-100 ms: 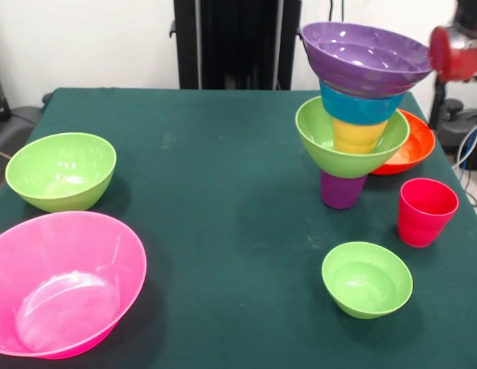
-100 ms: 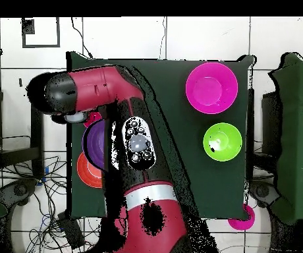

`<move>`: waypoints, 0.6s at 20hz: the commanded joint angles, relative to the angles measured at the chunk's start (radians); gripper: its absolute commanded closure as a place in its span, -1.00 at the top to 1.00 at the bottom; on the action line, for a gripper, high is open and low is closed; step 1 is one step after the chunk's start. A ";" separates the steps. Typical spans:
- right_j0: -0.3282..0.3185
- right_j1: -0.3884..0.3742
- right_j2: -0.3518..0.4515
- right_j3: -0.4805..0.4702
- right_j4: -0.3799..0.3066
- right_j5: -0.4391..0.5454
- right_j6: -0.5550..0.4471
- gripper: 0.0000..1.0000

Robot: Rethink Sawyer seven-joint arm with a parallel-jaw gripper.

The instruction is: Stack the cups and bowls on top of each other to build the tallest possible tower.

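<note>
A dark green cloth covers the tabletop (image 1: pixel 223 192), which stands before a white wall with a black column at the far edge's middle; in the overhead view the floor around it is pale tile strewn with cables. The tower (image 1: pixel 358 115) stands upright toward the far right corner of the tabletop: a purple cup (image 1: pixel 342 191) at the base, a lime green bowl (image 1: pixel 331 146) on it, a yellow-orange cup (image 1: pixel 357 136) inside that bowl, a blue bowl (image 1: pixel 360 108) above, and a wide purple bowl (image 1: pixel 367 55) on top, tilted slightly. An orange-red bowl (image 1: pixel 414 146) sits just behind the tower, near the right edge. A red cup (image 1: pixel 425 211) stands upright near the right edge, in front of the tower and apart from it. A small lime green bowl (image 1: pixel 367 278) rests near the front right corner. Another lime green bowl (image 1: pixel 61 171) sits by the left edge, and a large hot pink bowl (image 1: pixel 61 283) fills the front left corner. The red and black arm (image 2: pixel 131 148) reaches over the tower in the overhead view; a red part of it shows at the front view's upper right. The gripper's tips are hidden, so whether it is wide or narrow cannot be told.
</note>
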 commanded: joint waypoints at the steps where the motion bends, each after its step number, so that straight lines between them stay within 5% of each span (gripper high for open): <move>1: 0.037 0.045 -0.052 -0.031 0.021 0.034 0.235 1.00; 12: 0.067 0.123 -0.105 0.019 0.042 -0.066 0.298 1.00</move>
